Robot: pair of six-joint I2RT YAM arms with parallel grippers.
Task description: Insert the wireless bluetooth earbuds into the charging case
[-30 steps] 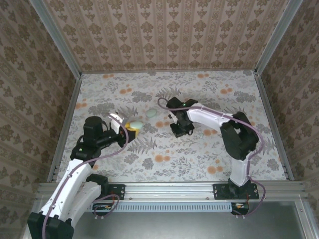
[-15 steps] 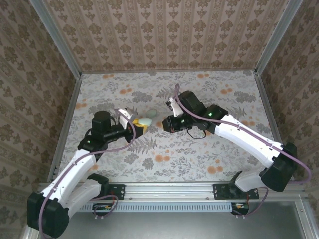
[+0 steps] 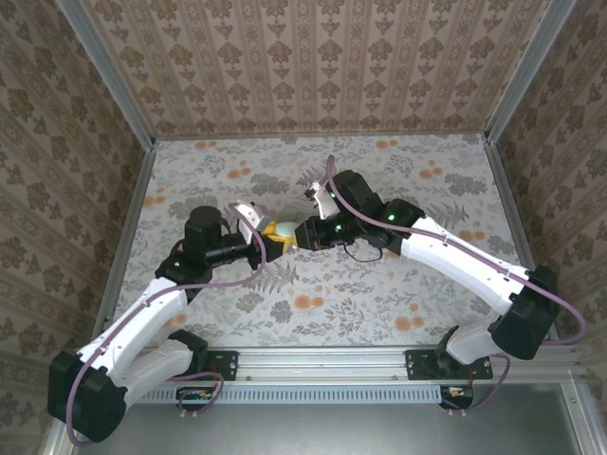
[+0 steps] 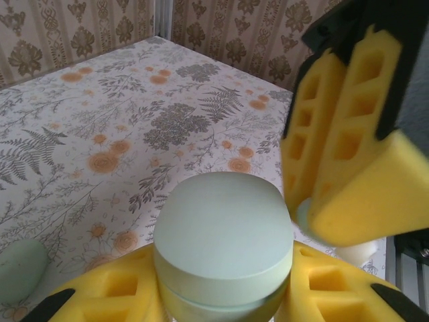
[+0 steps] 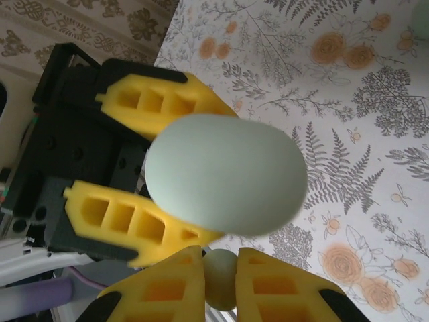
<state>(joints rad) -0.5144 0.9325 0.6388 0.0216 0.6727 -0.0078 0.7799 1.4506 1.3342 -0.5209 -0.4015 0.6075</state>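
Observation:
The charging case (image 4: 224,245) is a pale green rounded box with a seam round it, and its lid looks shut. My left gripper (image 4: 224,285) is shut on it, a yellow finger on each side. In the top view the case (image 3: 283,228) is held above the table by the left gripper (image 3: 270,243). My right gripper (image 3: 305,233) sits just to its right. That right gripper (image 5: 220,265) is shut on a small pale green earbud (image 5: 220,285), right below the case (image 5: 226,176). Another pale green rounded thing, about the size of the case, lies on the table.
The floral table (image 3: 379,284) is walled by patterned panels. A metal rail (image 3: 322,365) runs along the near edge. The two arms meet over the table's left centre, and their purple cables hang close by.
My right gripper has swung left with the earbud, up to the case. The left gripper has carried the case a little to the right to meet it.

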